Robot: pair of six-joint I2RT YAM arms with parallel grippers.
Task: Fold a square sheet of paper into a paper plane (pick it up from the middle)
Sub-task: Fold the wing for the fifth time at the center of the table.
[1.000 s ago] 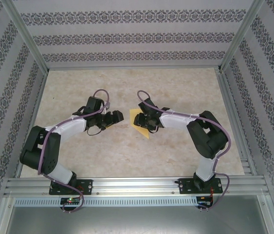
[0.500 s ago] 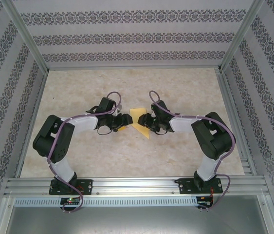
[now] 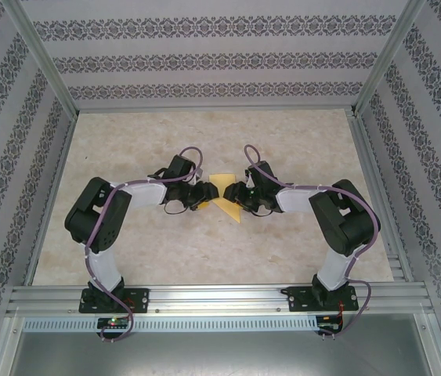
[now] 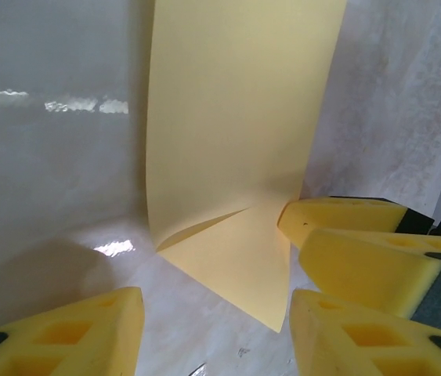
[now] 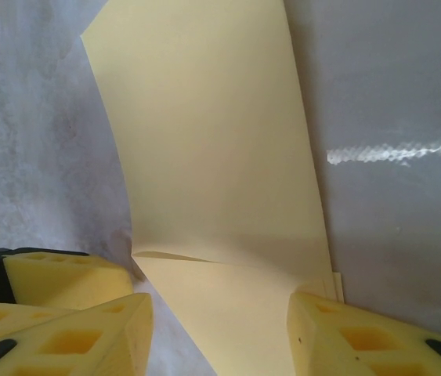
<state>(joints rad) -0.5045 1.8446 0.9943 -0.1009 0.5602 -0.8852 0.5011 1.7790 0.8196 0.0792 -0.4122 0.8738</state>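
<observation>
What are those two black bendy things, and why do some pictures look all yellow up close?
They are two robot arms bolted to a table. One picture looks down from above: the left hand and the right hand meet at a yellow sheet of paper. The other two come from small cameras on the wrists, so you see each hand's yellow foam fingers close up. The paper is bent: part lies flat, part stands up. Both hands are open, the paper between their fingers; neither pinches it.
</observation>
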